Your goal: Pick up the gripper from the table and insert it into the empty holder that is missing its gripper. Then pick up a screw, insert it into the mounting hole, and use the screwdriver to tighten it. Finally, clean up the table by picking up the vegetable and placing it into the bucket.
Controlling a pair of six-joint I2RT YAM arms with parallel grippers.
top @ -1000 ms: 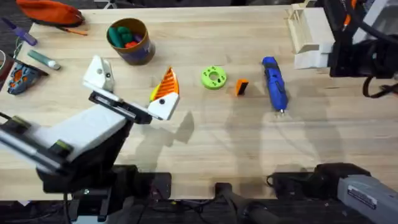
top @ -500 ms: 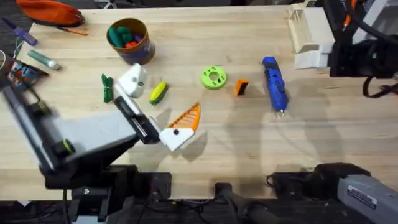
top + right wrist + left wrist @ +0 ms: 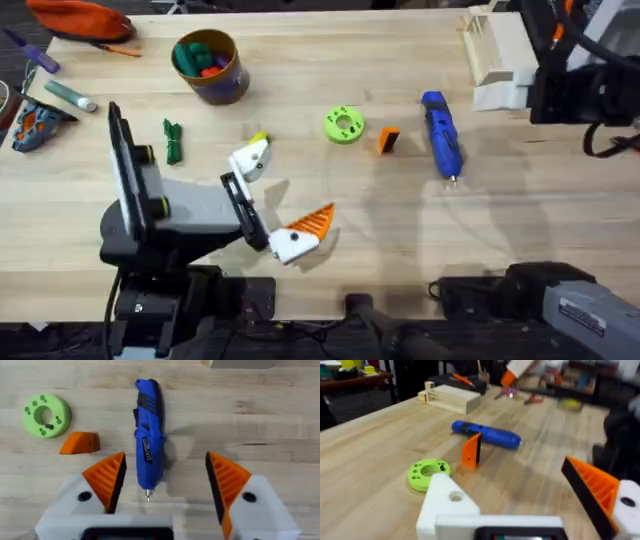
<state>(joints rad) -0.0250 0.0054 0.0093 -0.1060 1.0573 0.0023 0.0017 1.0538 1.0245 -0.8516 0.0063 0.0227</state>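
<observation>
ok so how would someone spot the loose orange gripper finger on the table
Start at the blue screwdriver lying right of the table's middle. Just to its left stands the gripper, a small orange wedge with a black face. Further left lies a green disc, which is flat and round with a hole.

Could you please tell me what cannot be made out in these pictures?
1. Screws: in the right wrist view, the dark specks on the green disc are too small to tell screws from holes.
2. In the overhead view, the yellow piece is mostly hidden behind the holder.
3. In the overhead view, the pieces inside the bucket are too small to identify.
4. In the left wrist view, the far table end is blurred.
</observation>
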